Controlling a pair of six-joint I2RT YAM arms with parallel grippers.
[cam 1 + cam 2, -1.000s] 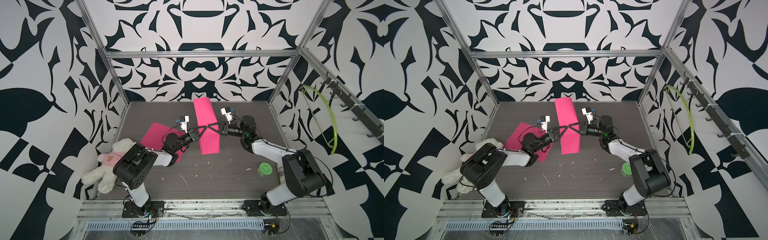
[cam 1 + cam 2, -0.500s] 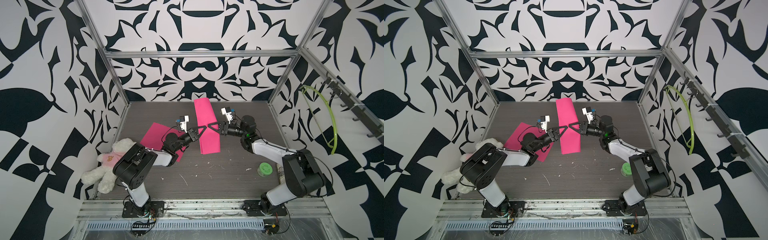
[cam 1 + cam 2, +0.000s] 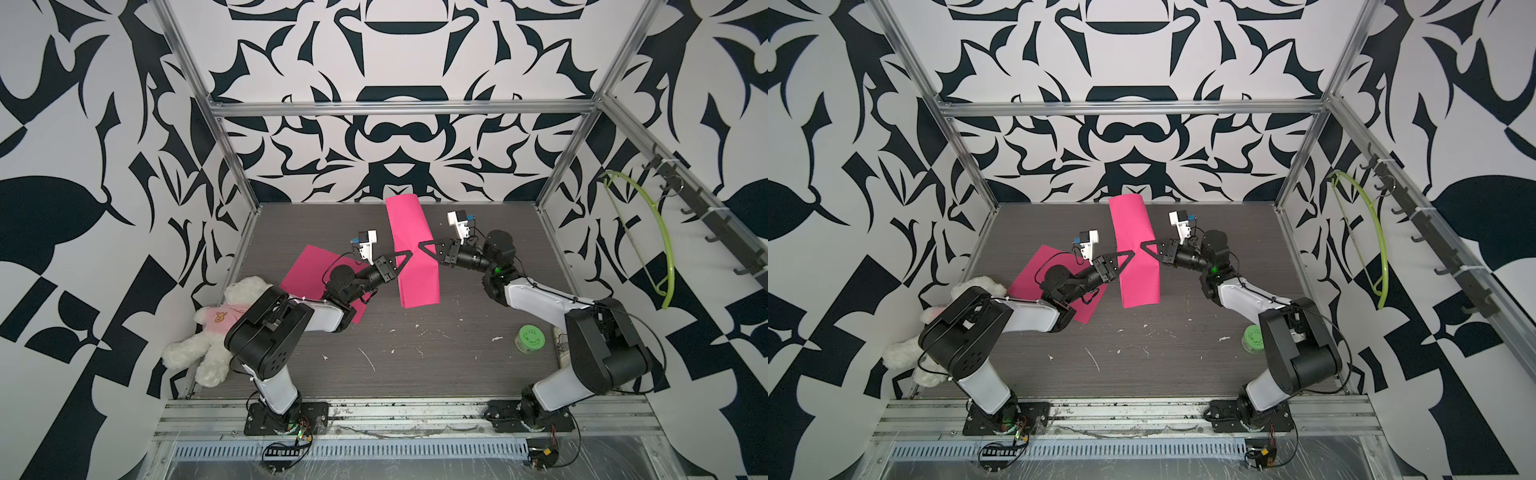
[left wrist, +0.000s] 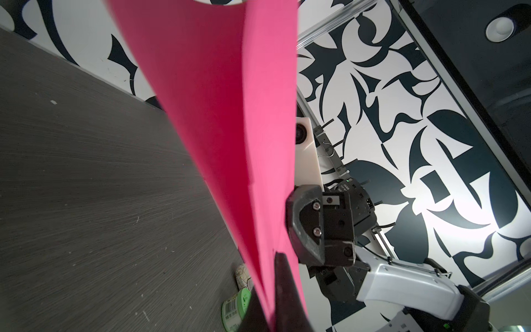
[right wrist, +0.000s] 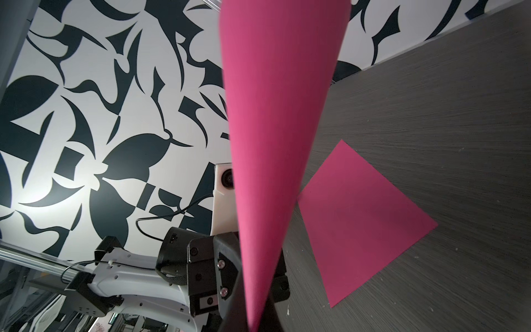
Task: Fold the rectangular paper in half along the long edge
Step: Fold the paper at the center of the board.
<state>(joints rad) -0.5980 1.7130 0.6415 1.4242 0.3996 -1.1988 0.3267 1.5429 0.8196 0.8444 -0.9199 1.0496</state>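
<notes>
Above the table (image 3: 457, 340), left gripper (image 3: 406, 254) and right gripper (image 3: 423, 246) both clamp the pink paper (image 3: 409, 220) from opposite sides — it's lifted, loosely curled, so uneven pulling could skew the crease or tear it.

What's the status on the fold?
Left gripper, right gripper both shut on pink paper. Sheet lifted, bowed, no crease visible. Second pink sheet flat under left arm.

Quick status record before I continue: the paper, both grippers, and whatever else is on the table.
held paper: pink sheet, bowed lengthwise and lifted, pinched from both sides
left gripper: shut on the pink sheet
right gripper: shut on the pink sheet
crease: not yet pressed flat
spare pink sheet: flat on the table
teddy bear: table's left edge
green round container: table's right side
</notes>
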